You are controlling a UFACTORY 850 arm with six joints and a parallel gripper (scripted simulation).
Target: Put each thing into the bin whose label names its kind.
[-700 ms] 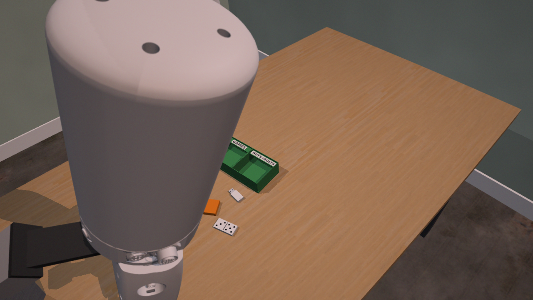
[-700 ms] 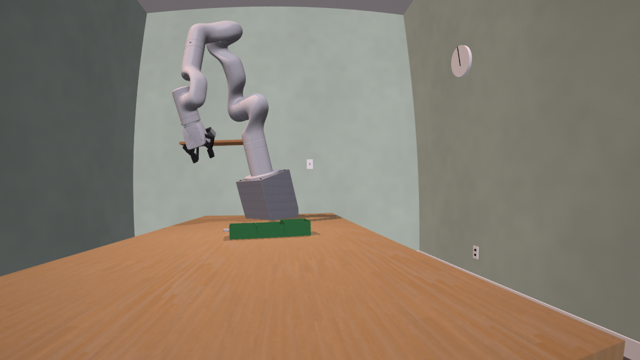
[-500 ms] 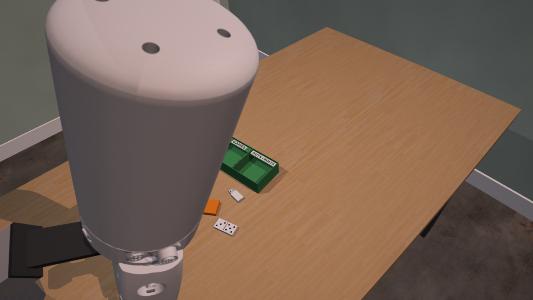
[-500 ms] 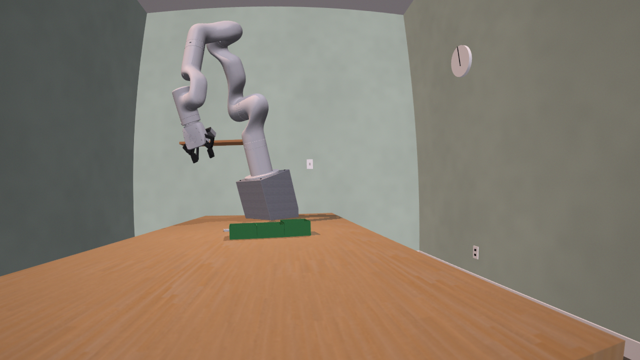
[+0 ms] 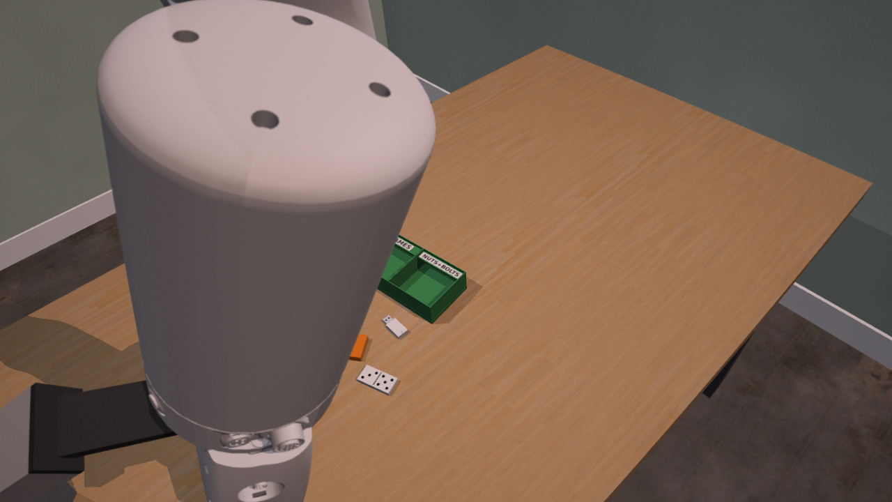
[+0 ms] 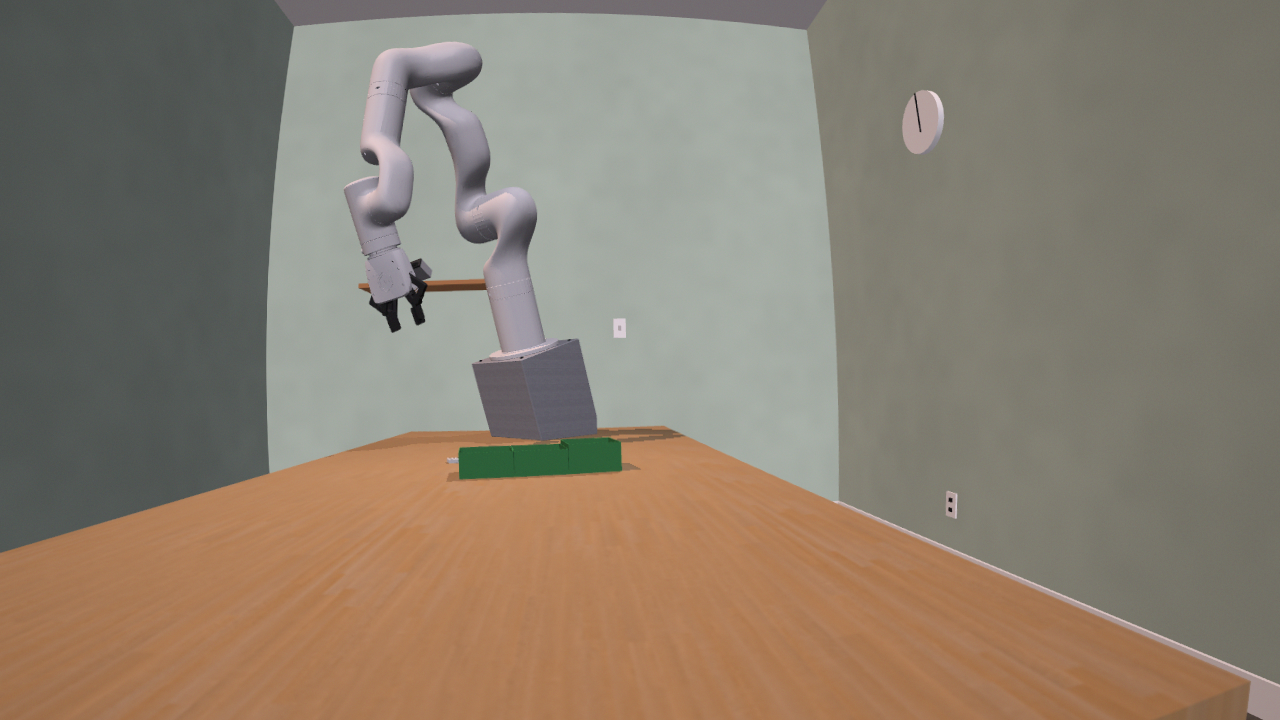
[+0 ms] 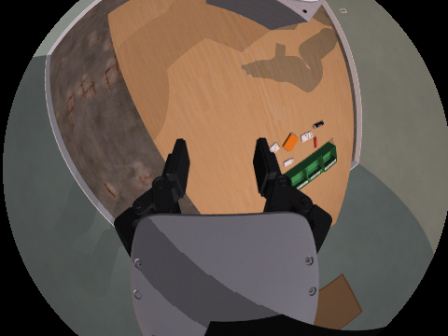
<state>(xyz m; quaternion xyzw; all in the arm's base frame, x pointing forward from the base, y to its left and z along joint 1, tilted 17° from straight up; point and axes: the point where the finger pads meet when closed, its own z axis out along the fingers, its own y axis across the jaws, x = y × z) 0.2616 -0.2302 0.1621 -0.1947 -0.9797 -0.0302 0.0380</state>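
The worktop [image 5: 592, 206] looks like pale brown wood with fine straight grain and a matt finish. The arm [image 6: 465, 152] has a smooth, pale grey shell with a soft satin sheen, like moulded plastic or painted metal. The end effector [image 7: 219, 171] has matt black fingers under a smooth grey housing. The green bins [image 5: 430, 284] look like plain matt plastic, with white paper-like labels. The domino [image 5: 376, 378] is smooth and white with black pips; the orange block [image 5: 358, 346] is flat and matt. The floor [image 5: 779, 424] looks rough and mottled.
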